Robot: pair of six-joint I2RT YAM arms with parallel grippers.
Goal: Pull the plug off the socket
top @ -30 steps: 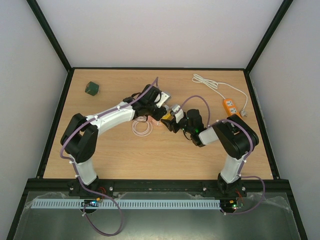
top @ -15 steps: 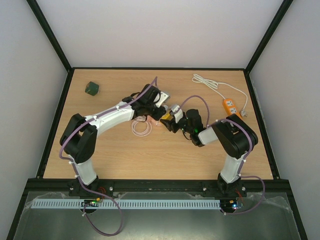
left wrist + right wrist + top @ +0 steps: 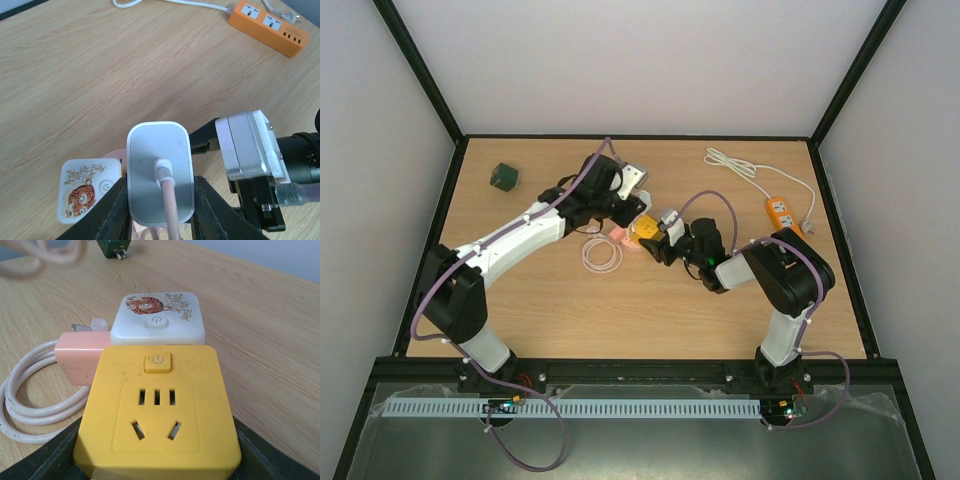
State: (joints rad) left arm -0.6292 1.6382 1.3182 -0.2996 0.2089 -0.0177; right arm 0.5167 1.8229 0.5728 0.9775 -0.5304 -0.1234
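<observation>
My left gripper (image 3: 160, 192) is shut on a grey plug (image 3: 160, 170) with a pink cable, held above the table. In the top view the left gripper (image 3: 628, 208) is just left of the yellow socket (image 3: 642, 230). My right gripper (image 3: 157, 455) is shut on that yellow socket cube (image 3: 157, 410), low over the table. Its holes are empty. A white tiger-print socket cube (image 3: 157, 317) lies right behind it, with a pink adapter (image 3: 80, 360) at its side. The tiger cube (image 3: 85, 190) also shows in the left wrist view, left of the plug.
A coiled white cable (image 3: 602, 256) lies by the pink adapter. An orange power strip (image 3: 780, 212) with a white cord (image 3: 740, 168) lies at the back right. A green cube (image 3: 503, 177) sits at the back left.
My left gripper has pulled back and to the left with the grey plug, away from the yellow socket. The right gripper has stayed in place holding the socket.
</observation>
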